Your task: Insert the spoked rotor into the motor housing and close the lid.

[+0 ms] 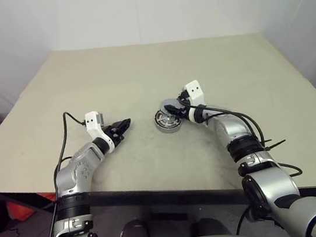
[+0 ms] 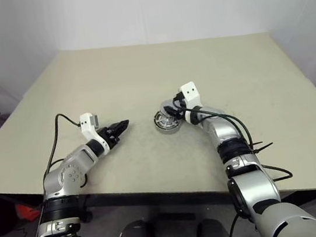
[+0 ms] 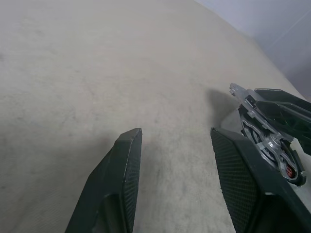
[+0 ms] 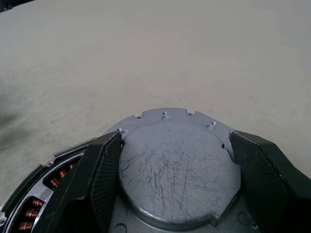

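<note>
- The lid (image 4: 177,170), a scratched grey disc with small notches at its edge, sits tilted between the right gripper's (image 1: 173,111) two black fingers, one at each side of its rim.
- Right beneath and beside it is the motor housing (image 1: 167,120), out near the middle of the table (image 1: 139,68); copper windings (image 4: 36,204) peek out from under the lid's edge in the right wrist view.
- The spoked rotor is already down in the housing, partly in view beside the lid.
- So we're on the closing step, I'd say: lid over the housing, not yet flat.
- Right claw: parted about the lid's width, fingers alongside its rim; whether it truly pinches or merely brackets it, I can't tell.
- Left gripper (image 1: 121,126) hovers off to the side, well apart from the housing, fingers half apart, nothing in them.
- Next calls for levelling the lid, centring it on the housing and pressing down evenly; a steadying hold from the left might help.
</note>
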`<act>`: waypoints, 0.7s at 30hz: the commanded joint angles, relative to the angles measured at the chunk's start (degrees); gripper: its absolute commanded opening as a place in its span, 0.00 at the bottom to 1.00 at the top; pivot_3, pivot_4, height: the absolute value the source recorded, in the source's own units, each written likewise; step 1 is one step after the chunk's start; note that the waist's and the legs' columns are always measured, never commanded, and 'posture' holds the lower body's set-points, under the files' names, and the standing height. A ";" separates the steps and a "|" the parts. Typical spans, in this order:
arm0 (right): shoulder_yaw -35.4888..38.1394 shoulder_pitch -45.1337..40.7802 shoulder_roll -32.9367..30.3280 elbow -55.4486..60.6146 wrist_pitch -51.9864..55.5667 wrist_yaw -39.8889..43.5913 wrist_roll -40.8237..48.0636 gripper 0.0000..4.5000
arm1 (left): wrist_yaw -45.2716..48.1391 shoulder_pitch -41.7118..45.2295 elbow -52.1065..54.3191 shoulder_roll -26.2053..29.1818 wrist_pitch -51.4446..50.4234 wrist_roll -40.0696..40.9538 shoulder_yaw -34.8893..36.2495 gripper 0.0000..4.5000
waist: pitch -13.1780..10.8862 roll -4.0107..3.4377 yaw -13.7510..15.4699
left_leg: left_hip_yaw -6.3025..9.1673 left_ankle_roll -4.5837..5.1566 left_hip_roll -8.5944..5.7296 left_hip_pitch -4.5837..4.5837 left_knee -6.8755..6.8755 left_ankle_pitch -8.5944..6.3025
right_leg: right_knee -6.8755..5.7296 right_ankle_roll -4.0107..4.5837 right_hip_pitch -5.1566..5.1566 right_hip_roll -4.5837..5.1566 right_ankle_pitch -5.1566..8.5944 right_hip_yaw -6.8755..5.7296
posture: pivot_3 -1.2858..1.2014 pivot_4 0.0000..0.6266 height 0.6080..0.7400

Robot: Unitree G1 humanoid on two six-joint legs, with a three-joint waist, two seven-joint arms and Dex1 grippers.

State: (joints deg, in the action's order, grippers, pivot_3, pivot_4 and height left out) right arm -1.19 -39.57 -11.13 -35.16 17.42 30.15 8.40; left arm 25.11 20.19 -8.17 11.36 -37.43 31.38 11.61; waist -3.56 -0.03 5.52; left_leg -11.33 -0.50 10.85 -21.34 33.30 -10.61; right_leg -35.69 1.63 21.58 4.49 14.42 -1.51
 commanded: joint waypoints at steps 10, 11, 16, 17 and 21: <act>0.16 4.20 -1.86 8.70 -1.65 5.20 1.26 0.69 | -0.24 0.77 1.16 0.33 0.59 0.19 0.37 0.54 | -0.01 0.01 0.06 | 0.00 0.07 0.00 -0.07 0.00 -0.03 | 0.01 0.00 0.06 0.00 0.00 -0.01 | 0.52 0.00 1.00; 0.00 4.44 -2.01 8.88 -1.96 5.42 1.09 0.69 | -0.24 0.76 1.17 0.33 0.55 0.21 0.37 0.54 | -0.01 0.01 0.05 | 0.01 0.07 0.00 -0.08 0.01 -0.03 | 0.01 0.00 0.06 0.00 0.00 -0.01 | 0.52 0.00 1.00; -2.09 6.17 -3.81 8.94 -6.82 7.93 -1.01 0.69 | -0.22 0.80 0.96 0.42 0.44 0.16 0.33 0.54 | -0.01 0.01 0.19 | 0.01 0.07 -0.01 -0.08 0.03 -0.03 | 0.02 0.00 0.04 0.00 0.00 -0.01 | 0.52 0.00 1.00; -2.02 6.43 -3.99 9.25 -7.40 8.67 -0.62 0.69 | -0.21 0.80 0.93 0.44 0.43 0.14 0.32 0.54 | 0.00 0.01 0.19 | 0.01 0.07 -0.01 -0.08 0.03 -0.04 | 0.02 0.00 0.04 0.01 0.00 -0.01 | 0.52 0.00 1.00; 0.16 7.23 -3.59 13.16 -8.48 11.43 3.32 0.69 | -0.16 0.77 0.69 0.58 0.46 -0.02 0.27 0.54 | -0.01 0.02 0.11 | 0.01 0.09 0.00 -0.09 0.04 -0.05 | 0.02 0.00 0.04 0.00 0.00 -0.01 | 0.52 0.00 1.00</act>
State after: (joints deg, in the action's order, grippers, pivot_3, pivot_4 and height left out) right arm -2.78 -31.78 -14.39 -26.51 10.88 40.32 9.29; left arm 24.75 20.18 -8.37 11.38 -37.45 31.30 11.59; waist -3.56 -0.01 5.64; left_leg -11.32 -0.41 10.85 -21.43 33.33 -10.66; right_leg -35.67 1.63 21.63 4.49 14.42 -1.52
